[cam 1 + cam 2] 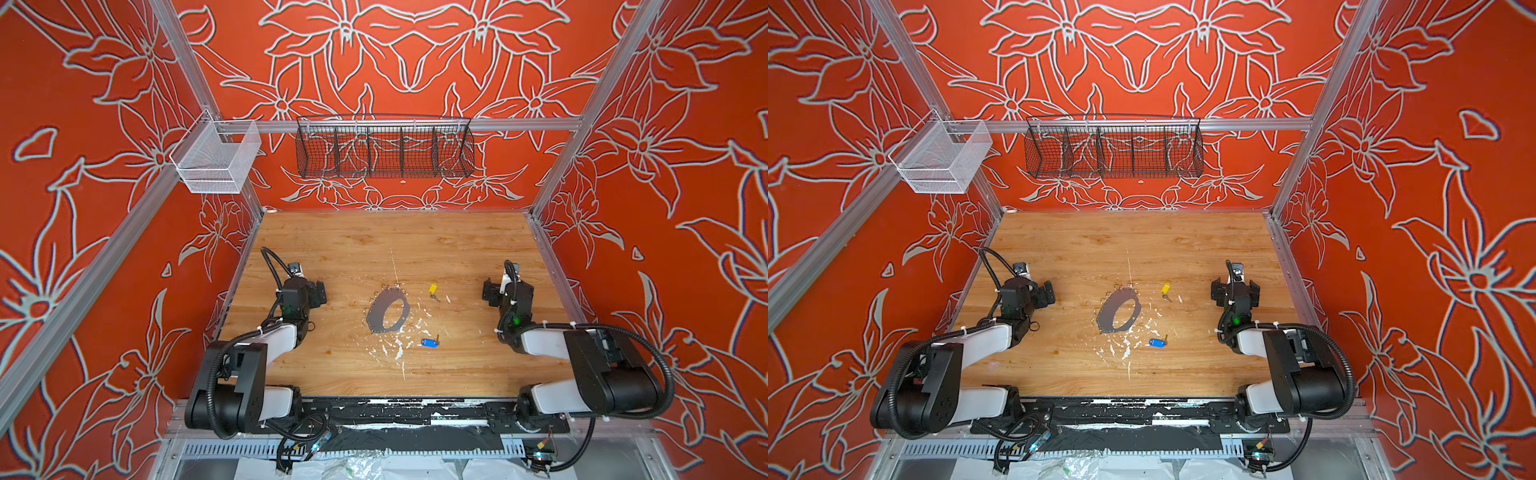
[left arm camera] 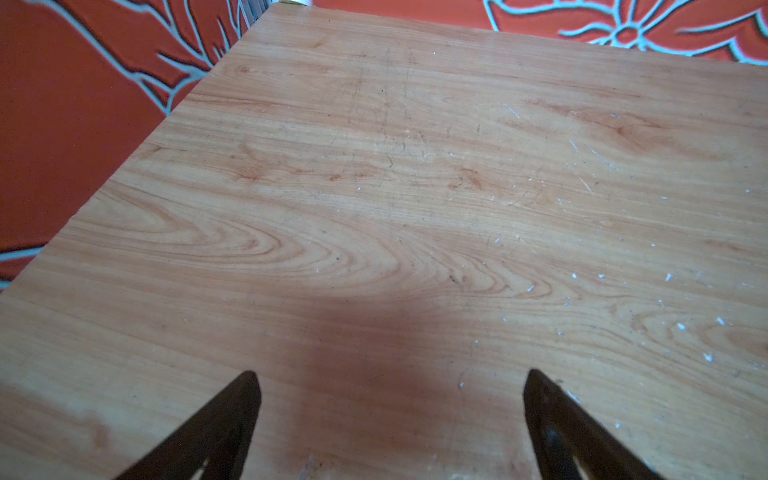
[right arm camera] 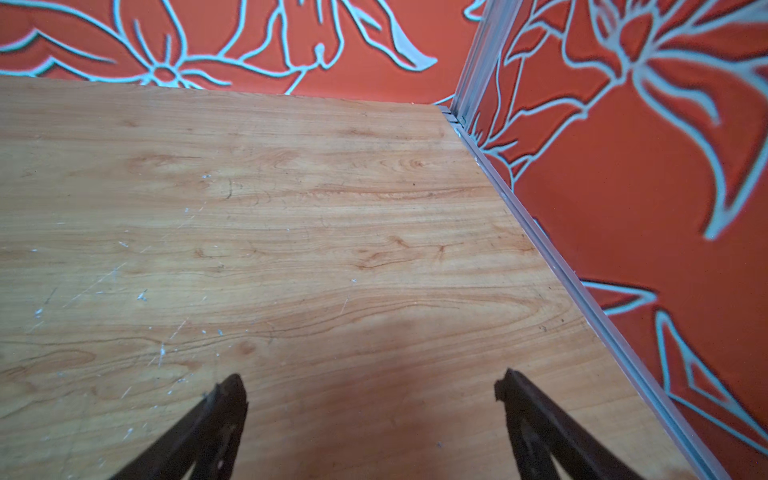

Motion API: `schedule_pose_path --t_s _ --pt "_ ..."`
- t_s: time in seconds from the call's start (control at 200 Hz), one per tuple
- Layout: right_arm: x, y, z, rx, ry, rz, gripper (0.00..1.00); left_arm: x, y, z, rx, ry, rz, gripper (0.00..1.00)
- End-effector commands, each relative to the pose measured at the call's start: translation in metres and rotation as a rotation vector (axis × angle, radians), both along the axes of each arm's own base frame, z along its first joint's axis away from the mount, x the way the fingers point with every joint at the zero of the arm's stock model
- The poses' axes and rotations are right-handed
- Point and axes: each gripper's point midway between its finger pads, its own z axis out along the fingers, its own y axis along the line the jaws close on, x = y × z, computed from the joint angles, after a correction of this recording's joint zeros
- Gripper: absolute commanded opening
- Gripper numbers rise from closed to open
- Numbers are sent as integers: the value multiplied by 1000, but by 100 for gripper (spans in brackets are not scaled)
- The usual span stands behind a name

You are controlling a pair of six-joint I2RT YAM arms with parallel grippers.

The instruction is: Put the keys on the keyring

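Surface: scratched wooden tabletop [image 1: 332,241].
Centre: flat dark grey ring-shaped plate [image 1: 376,313], between my arms for reach.
Right: yellow-tagged metal key [image 1: 433,288] far, blue-tagged metal key [image 1: 427,342] near.
Mine: left gripper [image 2: 390,376], right gripper [image 3: 372,380] wide, empty.

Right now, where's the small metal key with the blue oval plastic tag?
In both top views, the blue-tagged key lies on the wooden table, below-right of the flat dark grey keyring, not touching it.
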Motion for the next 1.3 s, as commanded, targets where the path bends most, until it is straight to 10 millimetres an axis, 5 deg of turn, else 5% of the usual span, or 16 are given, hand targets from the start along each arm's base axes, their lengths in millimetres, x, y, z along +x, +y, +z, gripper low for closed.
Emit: schedule_pose_path --t_s 0.0,0.5,0.621,0.736,0.976,1.126,1.296 --pt "-2 -4 7 -20 -28 -26 97 1 0 7 19 -28 6 97" --pt "-4 -2 10 -22 -40 -24 97 1 -14 14 37 -36 -77 97" --pt "-6 -2 12 -21 -55 -15 97 -3 2 54 13 24 54 97" --pt "-9 0 16 -17 -70 -6 97 -7 -9 84 -24 -20 -1 97" --pt "-43 -19 87 87 -171 -155 97 -45 -27 130 -227 -150 -30 97" --pt "-54 -3 135 250 -219 -81 97 -71 -39 143 -294 -114 -72 97" --pt "-73 13 146 415 -130 -26 97 -101 -40 136 -358 -166 -56 97"
